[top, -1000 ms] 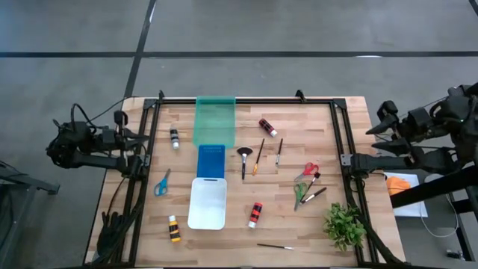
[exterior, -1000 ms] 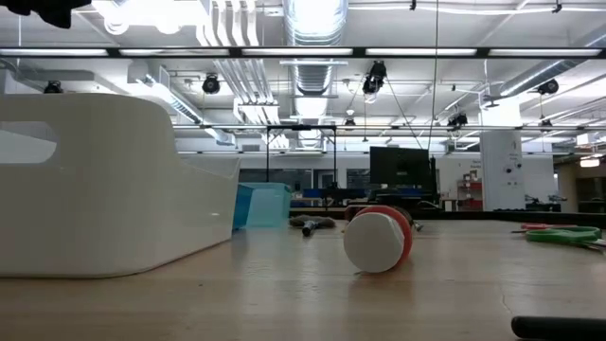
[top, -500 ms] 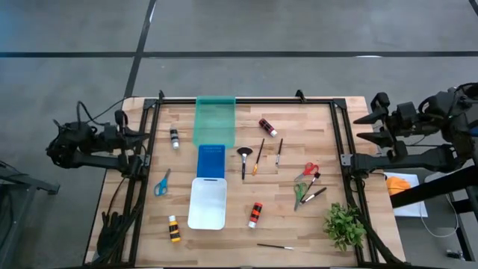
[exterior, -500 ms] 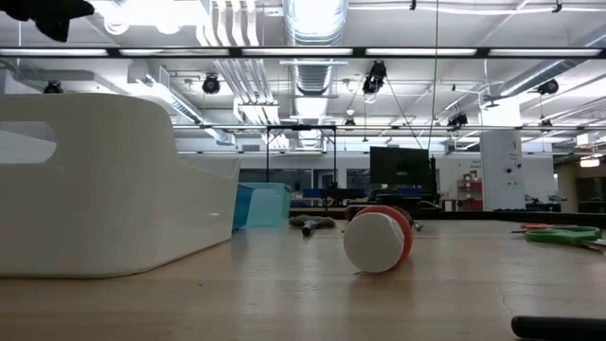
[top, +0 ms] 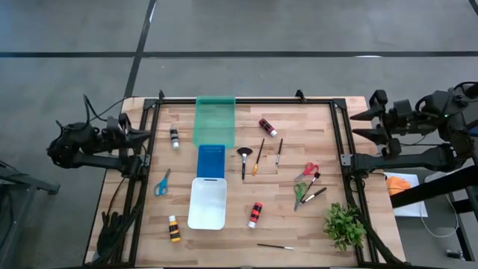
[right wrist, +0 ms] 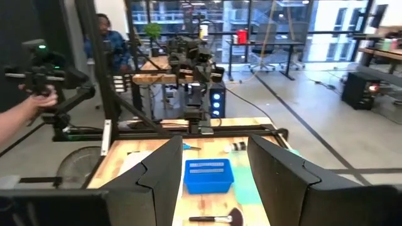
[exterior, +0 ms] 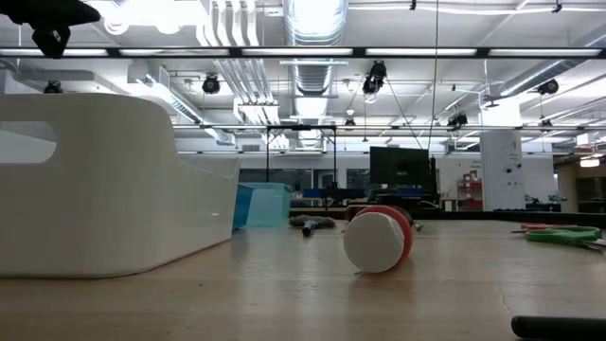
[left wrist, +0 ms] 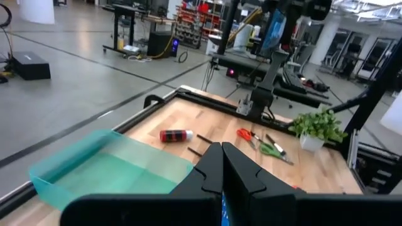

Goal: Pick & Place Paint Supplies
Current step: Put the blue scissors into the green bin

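With paint bottles (top: 255, 215), scissors (top: 162, 183) and brushes (top: 243, 161) scattered untouched across the desk (top: 299, 224), the left gripper (top: 140, 136), jaws pressed together, and right gripper (top: 361, 125), jaws spread, hover off opposite edges; descending could roll bottles away.

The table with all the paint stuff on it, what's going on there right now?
Nothing is being handled yet. Paint bottles, brushes and scissors lie scattered on the table around three trays. The left gripper hangs shut at the left edge. The right gripper, jaws open, hovers past the right edge.
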